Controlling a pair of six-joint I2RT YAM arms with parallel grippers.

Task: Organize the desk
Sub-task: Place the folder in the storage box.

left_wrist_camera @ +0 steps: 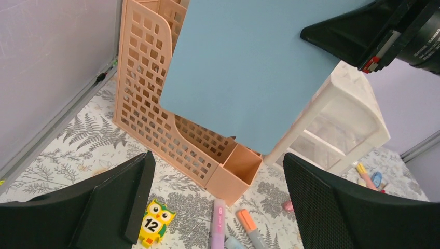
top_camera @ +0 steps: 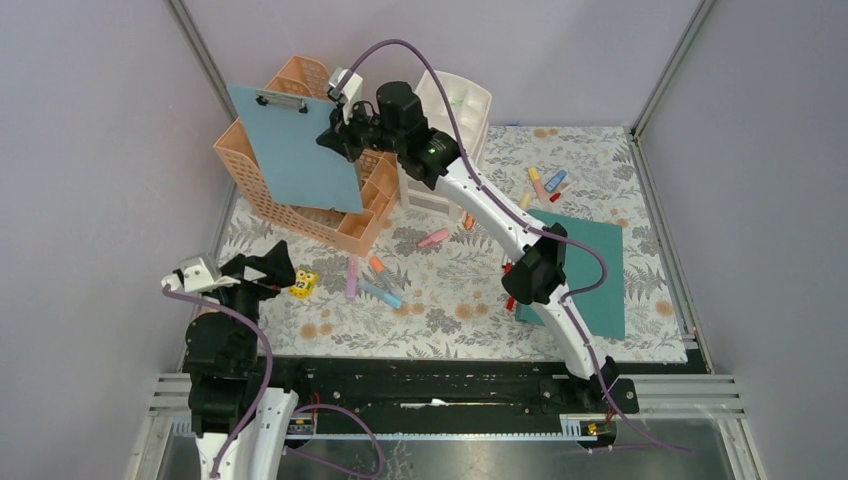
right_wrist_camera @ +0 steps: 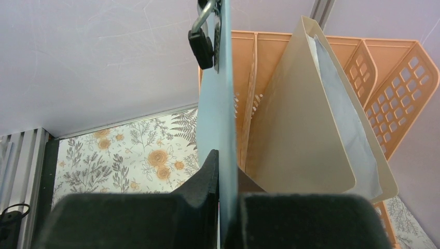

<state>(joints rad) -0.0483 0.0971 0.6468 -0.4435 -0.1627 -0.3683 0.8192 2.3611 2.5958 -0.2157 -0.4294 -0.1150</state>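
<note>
Top external: right gripper (top_camera: 342, 135) clamped on blue clipboard (top_camera: 290, 150) edge, above peach file rack (top_camera: 335, 228). Left gripper (top_camera: 278, 272) jaws apart, hovering over desk (top_camera: 450, 310).

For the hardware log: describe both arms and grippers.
The right arm and left arm have white links and black joints, each trailing a purple cable. Fingers are black, wedge-shaped, with textured pads. A green light glows near the right wrist.
</note>
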